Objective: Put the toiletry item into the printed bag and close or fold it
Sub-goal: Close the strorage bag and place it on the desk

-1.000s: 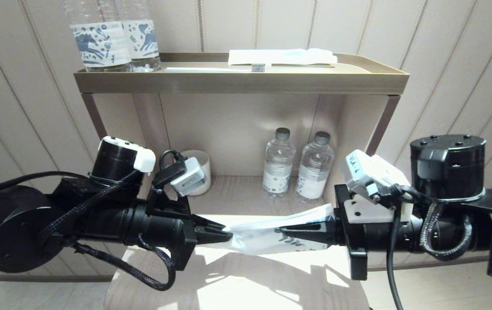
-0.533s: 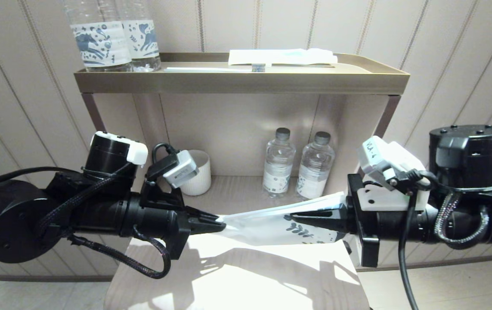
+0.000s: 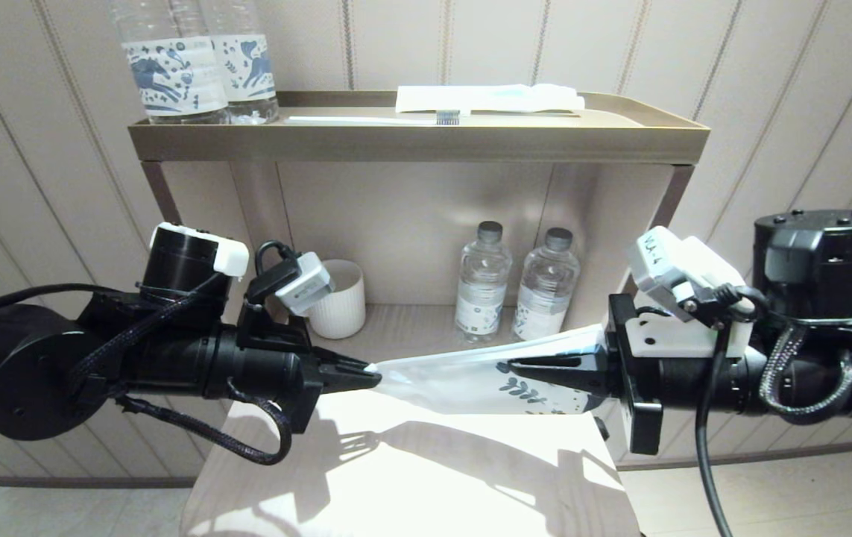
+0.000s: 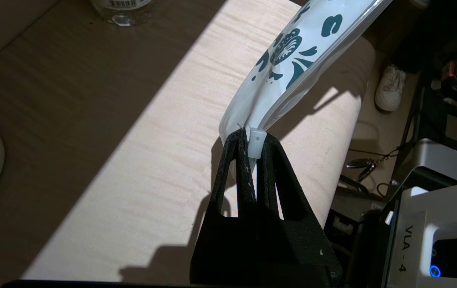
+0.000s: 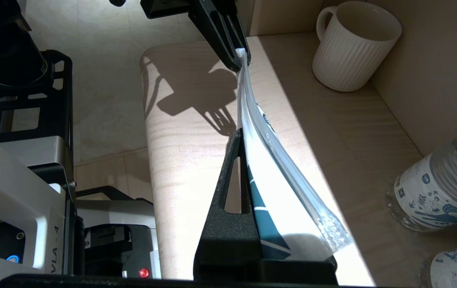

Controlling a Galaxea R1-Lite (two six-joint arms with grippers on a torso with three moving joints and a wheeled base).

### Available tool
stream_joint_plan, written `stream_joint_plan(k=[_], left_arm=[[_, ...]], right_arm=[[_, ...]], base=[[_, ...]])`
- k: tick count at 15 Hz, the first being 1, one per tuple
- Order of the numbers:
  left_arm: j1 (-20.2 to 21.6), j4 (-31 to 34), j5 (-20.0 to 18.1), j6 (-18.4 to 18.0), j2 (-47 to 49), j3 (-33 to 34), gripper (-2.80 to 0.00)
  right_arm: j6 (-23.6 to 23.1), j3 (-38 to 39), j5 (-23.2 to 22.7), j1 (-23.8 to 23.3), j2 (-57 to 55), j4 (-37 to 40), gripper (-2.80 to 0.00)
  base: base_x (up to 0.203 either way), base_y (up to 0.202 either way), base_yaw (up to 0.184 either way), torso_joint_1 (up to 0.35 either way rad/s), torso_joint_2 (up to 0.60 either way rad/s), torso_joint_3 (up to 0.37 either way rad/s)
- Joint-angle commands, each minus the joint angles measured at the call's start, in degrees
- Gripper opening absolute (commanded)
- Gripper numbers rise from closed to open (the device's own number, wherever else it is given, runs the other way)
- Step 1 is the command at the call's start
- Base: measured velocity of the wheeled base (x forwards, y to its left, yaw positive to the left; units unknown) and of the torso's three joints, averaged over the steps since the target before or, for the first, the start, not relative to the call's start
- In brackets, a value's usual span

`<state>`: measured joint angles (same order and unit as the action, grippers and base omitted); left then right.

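Observation:
The printed bag, white and semi-translucent with blue leaf print, hangs stretched above the light wooden shelf top. My left gripper is shut on the bag's plain end, pinching its white tab. My right gripper is shut on the printed end, and the bag hides one of its fingers. Whether anything lies inside the bag does not show. A white toothbrush lies on the top tray, with a white packet behind it.
A ribbed white mug stands at the back left of the lower shelf. Two small water bottles stand at the back right. Two large bottles occupy the tray's left end. The shelf's side walls stand behind both arms.
Both grippers have drawn apart. The bag, slack and crumpled a second ago, is now pulled out long and taut between them.

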<state>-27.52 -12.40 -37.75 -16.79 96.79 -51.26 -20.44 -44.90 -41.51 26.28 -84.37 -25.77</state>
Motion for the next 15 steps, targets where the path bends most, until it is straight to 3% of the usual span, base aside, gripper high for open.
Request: stream_joint_plan(k=[1, 5, 10, 11, 15], left_arm=[[0.3, -0.1, -0.2, -0.1, 0.1, -0.1, -2.80], [0.3, -0.1, -0.2, -0.1, -6.9, -0.2, -2.80], [0.2, -0.1, 0.0, -0.1, 1.2, -1.0, -2.80], [0.2, -0.1, 0.1, -0.2, 1.2, -0.7, 0.00], [0.0, 0.0, 0.0, -0.1, 1.1, -1.1, 0.00]], right_arm=[[-0.1, 0.0, -0.2, -0.1, 0.0, -0.2, -2.80], [-0.1, 0.0, -0.2, -0.5, -0.1, -0.2, -2.80], [-0.1, 0.5, -0.3, -0.2, -1.0, -0.2, -2.80], [-0.1, 0.5, -0.3, -0.2, -1.1, -0.2, -2.80], [0.0, 0.2, -0.3, -0.3, -1.1, -0.2, -2.80]], base=[[0.000, 0.000, 0.000, 0.000, 0.00, 0.000], [0.000, 0.000, 0.000, 0.000, 0.00, 0.000], [0.000, 0.000, 0.000, 0.000, 0.00, 0.000], [0.000, 0.000, 0.000, 0.000, 0.00, 0.000], [0.000, 0.000, 0.000, 0.000, 0.00, 0.000]])
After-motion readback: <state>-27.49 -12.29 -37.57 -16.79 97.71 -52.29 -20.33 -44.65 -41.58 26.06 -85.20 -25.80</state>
